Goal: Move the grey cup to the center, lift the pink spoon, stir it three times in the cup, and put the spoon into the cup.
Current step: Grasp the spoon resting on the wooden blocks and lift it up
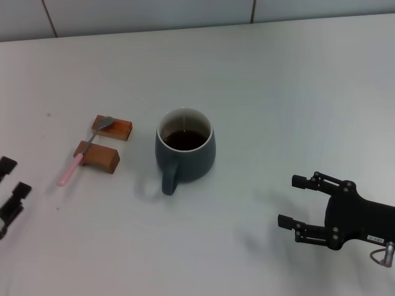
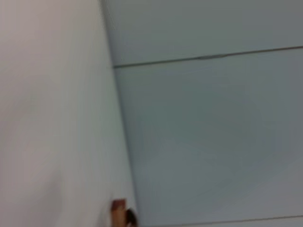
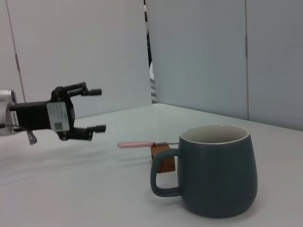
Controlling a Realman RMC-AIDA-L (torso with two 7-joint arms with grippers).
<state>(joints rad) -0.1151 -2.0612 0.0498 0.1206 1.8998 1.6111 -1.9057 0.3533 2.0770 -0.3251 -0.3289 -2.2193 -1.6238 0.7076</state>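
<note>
The left gripper [image 1: 11, 185] is cut off at the frame edge, its fingers spread and empty; a white label on its body shows in the right wrist view, unreadable; the pink spoon [image 1: 83, 152] rests across two wooden blocks [image 1: 103, 147] just ahead of it; the grey cup [image 1: 184, 151] stands between both grippers; the right gripper [image 1: 290, 200] is wide, empty, with an illegible sticker.

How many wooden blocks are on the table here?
2. One wooden block sits under the pink spoon's bowl; the other wooden block supports its handle, nearer the robot. Both lie left of the grey cup.
</note>
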